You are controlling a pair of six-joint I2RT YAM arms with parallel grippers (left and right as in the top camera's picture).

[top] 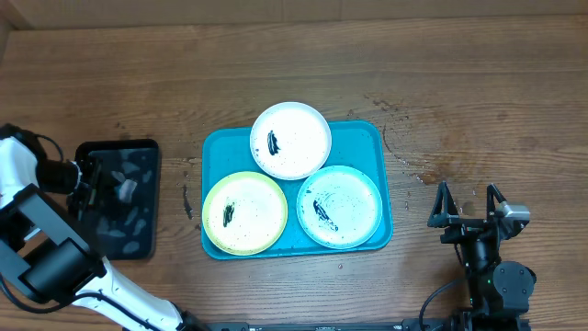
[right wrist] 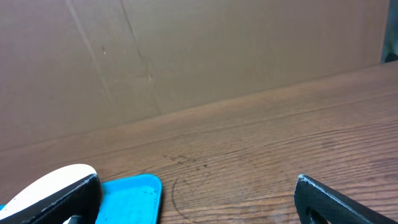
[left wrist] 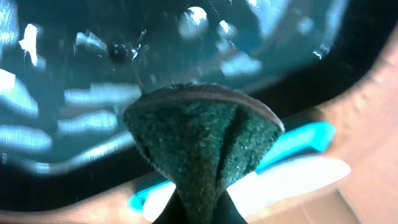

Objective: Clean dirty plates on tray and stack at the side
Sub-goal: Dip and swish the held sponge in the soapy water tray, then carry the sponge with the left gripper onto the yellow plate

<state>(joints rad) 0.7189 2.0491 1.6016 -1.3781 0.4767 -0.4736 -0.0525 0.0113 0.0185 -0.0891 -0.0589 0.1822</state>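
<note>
Three dirty plates with black smears lie on the turquoise tray (top: 366,134): a white plate (top: 290,140) at the back, a yellow-green rimmed plate (top: 244,212) front left and a mint rimmed plate (top: 339,207) front right. My left gripper (top: 108,183) is over the black tray (top: 119,145), shut on a dark green sponge (left wrist: 202,137) that bulges out of the jaws. My right gripper (top: 469,204) is held open above the table to the right of the turquoise tray, with nothing between its fingers (right wrist: 329,199). The right wrist view shows the tray's corner (right wrist: 130,196) and the white plate's edge (right wrist: 50,183).
The black tray's floor (left wrist: 93,93) is wet, with shiny water drops. A brown cardboard wall (right wrist: 186,56) stands behind the wooden table (top: 478,101). Faint dark marks stain the wood to the right of the turquoise tray.
</note>
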